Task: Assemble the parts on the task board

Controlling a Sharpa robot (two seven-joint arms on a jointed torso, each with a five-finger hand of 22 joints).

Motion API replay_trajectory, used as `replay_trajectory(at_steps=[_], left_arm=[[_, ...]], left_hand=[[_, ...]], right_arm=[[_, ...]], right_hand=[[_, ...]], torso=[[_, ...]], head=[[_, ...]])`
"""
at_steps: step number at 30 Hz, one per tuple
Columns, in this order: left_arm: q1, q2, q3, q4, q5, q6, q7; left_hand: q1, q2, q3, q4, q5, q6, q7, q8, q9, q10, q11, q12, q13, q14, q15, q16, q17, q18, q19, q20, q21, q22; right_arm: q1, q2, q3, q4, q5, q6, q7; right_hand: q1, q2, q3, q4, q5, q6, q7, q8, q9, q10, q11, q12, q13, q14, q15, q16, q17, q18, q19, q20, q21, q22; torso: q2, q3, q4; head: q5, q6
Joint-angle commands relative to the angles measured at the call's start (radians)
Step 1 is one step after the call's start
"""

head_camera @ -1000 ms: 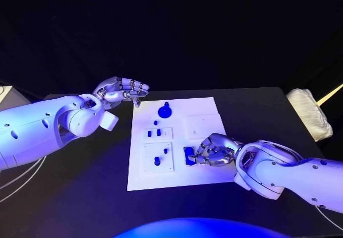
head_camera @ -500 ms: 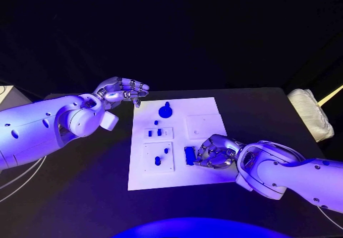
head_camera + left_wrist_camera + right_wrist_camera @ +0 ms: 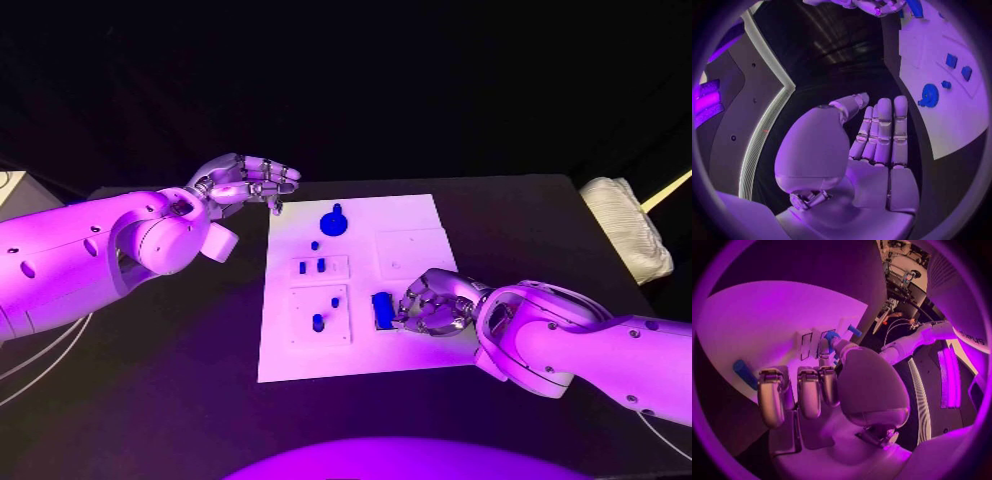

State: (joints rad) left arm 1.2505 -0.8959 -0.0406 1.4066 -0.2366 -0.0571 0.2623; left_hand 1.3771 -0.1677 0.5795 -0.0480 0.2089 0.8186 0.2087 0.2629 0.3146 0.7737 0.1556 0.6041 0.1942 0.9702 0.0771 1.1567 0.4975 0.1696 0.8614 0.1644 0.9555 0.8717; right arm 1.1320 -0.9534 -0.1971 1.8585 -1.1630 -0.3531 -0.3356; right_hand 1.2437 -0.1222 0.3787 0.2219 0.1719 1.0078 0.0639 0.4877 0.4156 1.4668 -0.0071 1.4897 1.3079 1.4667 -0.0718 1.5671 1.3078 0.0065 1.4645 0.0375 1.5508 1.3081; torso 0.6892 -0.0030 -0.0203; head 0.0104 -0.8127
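The white task board (image 3: 411, 350) lies mid-table. On it are a round blue part (image 3: 333, 222), small blue parts in its sockets (image 3: 319, 267), and another low in the near plate (image 3: 317, 323). My right hand (image 3: 437, 306) hovers over the board's near right part, fingers curled. A blue block (image 3: 382, 308) sits at its fingertips, and the right wrist view shows a blue part (image 3: 831, 336) beyond the thumb tip. A blue bar (image 3: 744, 374) lies on the board beside that hand. My left hand (image 3: 245, 182) hovers off the board's far left corner, holding nothing (image 3: 879, 130).
A folded white cloth (image 3: 629, 230) lies at the table's right edge. A pale box (image 3: 12, 190) stands at the far left and cables (image 3: 36, 355) trail beneath my left arm. Dark table surface runs along both sides of the board.
My right hand has edged a little to the right over the board, leaving the blue block where it was. The left hand has stayed still.
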Motion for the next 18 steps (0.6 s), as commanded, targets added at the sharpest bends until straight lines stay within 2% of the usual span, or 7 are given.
replay_trajectory(at_steps=[1,7,11,14,15,17,18], left_arm=[[0.0,0.0,0.0,0.003,0.003,0.017,0.002],[0.0,-0.001,0.0,0.004,0.003,0.018,0.001],[0.0,-0.001,0.0,0.004,0.002,0.02,-0.001],[0.0,-0.001,0.0,0.004,0.002,0.021,-0.001],[0.0,-0.001,0.0,0.004,0.002,0.022,-0.001],[0.0,-0.001,0.0,0.004,0.002,0.023,-0.002],[0.0,-0.001,0.0,0.003,0.002,0.023,-0.002]], left_hand=[[-0.01,0.003,-0.002,0.006,0.006,-0.008,0.006,0.005,-0.001,-0.005,-0.001,0.004,0.001,-0.009,0.001,0.007,-0.002,0.015,-0.001,0.007,-0.005,-0.001],[-0.01,0.003,-0.002,0.007,0.006,-0.008,0.006,0.006,-0.001,-0.005,-0.001,0.005,0.001,-0.009,0.001,0.007,-0.002,0.015,-0.001,0.007,-0.005,-0.001],[-0.01,0.003,-0.002,0.007,0.006,-0.008,0.006,0.006,-0.001,-0.005,-0.001,0.005,0.001,-0.009,0.001,0.007,-0.002,0.015,-0.001,0.007,-0.005,-0.001],[-0.01,0.003,-0.002,0.007,0.006,-0.008,0.006,0.006,-0.001,-0.005,-0.001,0.005,0.001,-0.009,0.001,0.007,-0.002,0.015,-0.001,0.007,-0.005,-0.001],[-0.01,0.003,-0.002,0.007,0.006,-0.008,0.006,0.006,-0.001,-0.005,-0.001,0.005,0.001,-0.009,0.001,0.007,-0.002,0.015,-0.001,0.007,-0.005,-0.001],[-0.01,0.003,-0.002,0.007,0.006,-0.008,0.006,0.006,-0.001,-0.005,-0.001,0.005,0.001,-0.009,0.001,0.007,-0.002,0.015,-0.001,0.007,-0.005,-0.001],[-0.01,0.003,-0.002,0.007,0.006,-0.008,0.006,0.006,-0.001,-0.005,-0.001,0.005,0.001,-0.009,0.001,0.007,-0.002,0.015,-0.001,0.007,-0.005,-0.001]], right_arm=[[-0.001,0.005,0.0,-0.005,-0.019,0.002,-0.015],[-0.001,0.014,0.0,-0.015,-0.02,0.012,-0.017],[-0.001,0.02,0.0,-0.022,-0.02,0.03,-0.02],[-0.001,0.023,0.0,-0.027,-0.021,0.047,-0.018],[-0.001,0.024,0.0,-0.028,-0.021,0.05,-0.016],[-0.001,0.024,0.0,-0.027,-0.021,0.056,-0.009],[-0.001,0.024,0.0,-0.027,-0.021,0.056,-0.008]], right_hand=[[0.0,0.011,0.006,0.0,-0.002,0.003,-0.005,0.004,-0.001,0.057,-0.007,0.005,0.209,0.104,-0.005,0.004,0.263,-0.004,0.103,-0.008,0.007,0.259],[-0.002,0.01,0.008,0.001,-0.001,0.003,-0.006,0.004,-0.001,0.057,-0.007,0.006,0.209,0.104,-0.005,0.004,0.263,-0.004,0.103,-0.008,0.007,0.259],[-0.004,0.0,0.01,-0.002,0.0,0.003,-0.006,0.006,0.0,0.058,-0.008,0.006,0.21,0.104,-0.006,0.004,0.263,-0.004,0.103,-0.008,0.006,0.258],[-0.011,-0.024,0.009,-0.006,-0.004,0.002,-0.006,0.008,0.0,0.057,-0.007,0.004,0.209,0.104,-0.006,0.004,0.263,-0.003,0.102,-0.009,0.004,0.258],[-0.011,-0.059,0.003,-0.017,-0.011,0.001,-0.005,0.009,0.0,0.054,-0.006,0.0,0.206,0.104,-0.005,0.004,0.263,-0.003,0.102,-0.008,0.002,0.257],[-0.012,-0.086,-0.004,-0.025,-0.018,-0.001,-0.002,0.008,-0.002,0.053,-0.004,-0.002,0.206,0.104,-0.004,0.004,0.263,-0.003,0.102,-0.007,0.001,0.257],[-0.013,-0.092,-0.006,-0.025,-0.02,-0.001,-0.001,0.008,-0.002,0.053,-0.004,-0.002,0.206,0.104,-0.003,0.004,0.263,-0.003,0.102,-0.007,0.001,0.257]], torso=[[0.0,0.0001,0.0005],[0.0,0.0006,0.0008],[-0.001,-0.0002,0.0004],[-0.002,-0.0004,-0.0003],[-0.001,-0.0003,-0.0004],[-0.001,0.0003,-0.0012],[-0.001,0.0003,-0.0012]], head=[[0.0,-0.002],[-0.001,-0.002],[0.001,-0.003],[0.002,-0.004],[0.003,-0.004],[0.004,-0.005],[0.004,-0.005]])
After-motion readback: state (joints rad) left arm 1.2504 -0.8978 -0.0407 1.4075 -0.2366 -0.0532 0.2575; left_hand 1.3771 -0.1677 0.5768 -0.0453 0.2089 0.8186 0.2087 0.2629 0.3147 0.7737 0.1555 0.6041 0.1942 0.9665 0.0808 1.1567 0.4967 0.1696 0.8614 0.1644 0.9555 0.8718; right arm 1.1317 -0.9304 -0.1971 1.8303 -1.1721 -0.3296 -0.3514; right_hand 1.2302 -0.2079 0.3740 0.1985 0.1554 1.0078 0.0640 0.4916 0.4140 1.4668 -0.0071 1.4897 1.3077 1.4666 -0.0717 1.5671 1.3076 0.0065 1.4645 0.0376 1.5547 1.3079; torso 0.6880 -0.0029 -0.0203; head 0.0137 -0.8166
